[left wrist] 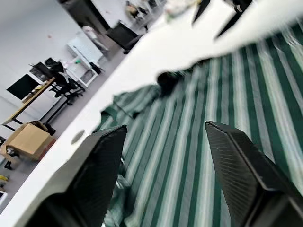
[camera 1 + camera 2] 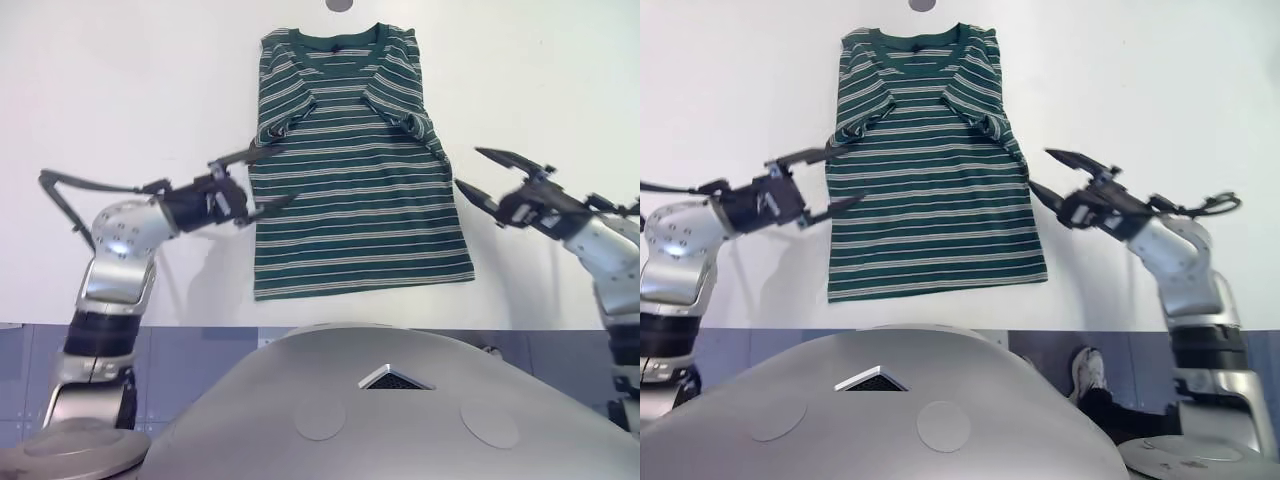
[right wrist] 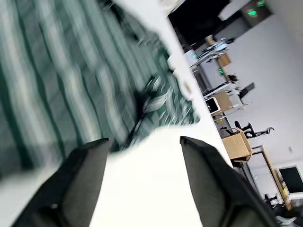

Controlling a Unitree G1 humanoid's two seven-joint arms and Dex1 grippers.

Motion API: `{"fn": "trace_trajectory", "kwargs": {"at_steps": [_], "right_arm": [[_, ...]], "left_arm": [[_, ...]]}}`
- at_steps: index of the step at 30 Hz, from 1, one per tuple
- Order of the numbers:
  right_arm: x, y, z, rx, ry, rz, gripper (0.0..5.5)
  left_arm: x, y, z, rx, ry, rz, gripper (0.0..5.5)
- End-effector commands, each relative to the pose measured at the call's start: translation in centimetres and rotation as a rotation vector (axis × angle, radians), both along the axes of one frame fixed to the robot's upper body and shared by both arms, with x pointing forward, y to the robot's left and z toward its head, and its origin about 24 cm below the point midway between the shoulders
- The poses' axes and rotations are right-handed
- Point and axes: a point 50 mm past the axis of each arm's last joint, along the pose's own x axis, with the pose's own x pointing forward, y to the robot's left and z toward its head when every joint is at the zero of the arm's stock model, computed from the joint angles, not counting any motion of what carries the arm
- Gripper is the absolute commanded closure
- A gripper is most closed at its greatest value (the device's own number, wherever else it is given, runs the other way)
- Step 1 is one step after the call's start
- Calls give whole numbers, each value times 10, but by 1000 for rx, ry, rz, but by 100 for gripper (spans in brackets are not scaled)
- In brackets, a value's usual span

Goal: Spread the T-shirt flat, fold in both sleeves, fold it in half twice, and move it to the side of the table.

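Observation:
A dark green T-shirt (image 2: 350, 170) with thin white stripes lies flat on the white table (image 2: 120, 90), collar at the far side, both sleeves folded in over the chest. My left gripper (image 2: 268, 178) hangs open at the shirt's left edge, about mid-length, fingers spread above the cloth. Open as well, my right gripper (image 2: 478, 172) hovers just off the shirt's right edge, over bare table. In the left wrist view the striped shirt (image 1: 227, 118) lies beyond the two fingers (image 1: 99, 165). The right wrist view has the shirt (image 3: 57, 85) past its fingers (image 3: 85, 175).
A small grey round mark (image 2: 339, 5) sits at the table's far edge above the collar. White table surface extends wide on both sides of the shirt. The near table edge (image 2: 200, 326) runs just below the hem.

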Motion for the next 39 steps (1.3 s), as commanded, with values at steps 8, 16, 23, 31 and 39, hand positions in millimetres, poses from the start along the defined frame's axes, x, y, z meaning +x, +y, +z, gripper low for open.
{"fn": "trace_trajectory", "kwargs": {"at_steps": [8,16,23,31,39], "right_arm": [[-101,-48,-1,-245,84,367,256],[-82,-32,-1,-206,-20,334,256],[-79,-8,-17,-164,-21,381,256],[-75,-2,-25,-157,-23,394,288],[-70,-2,-32,-157,-13,374,448]], "left_arm": [[-96,46,-41,402,-129,-326,198],[-98,40,-61,519,-118,-388,198],[-95,29,-67,497,-134,-399,198],[-106,5,-69,522,-108,-444,194],[-119,1,-78,539,-60,-436,353]]}}
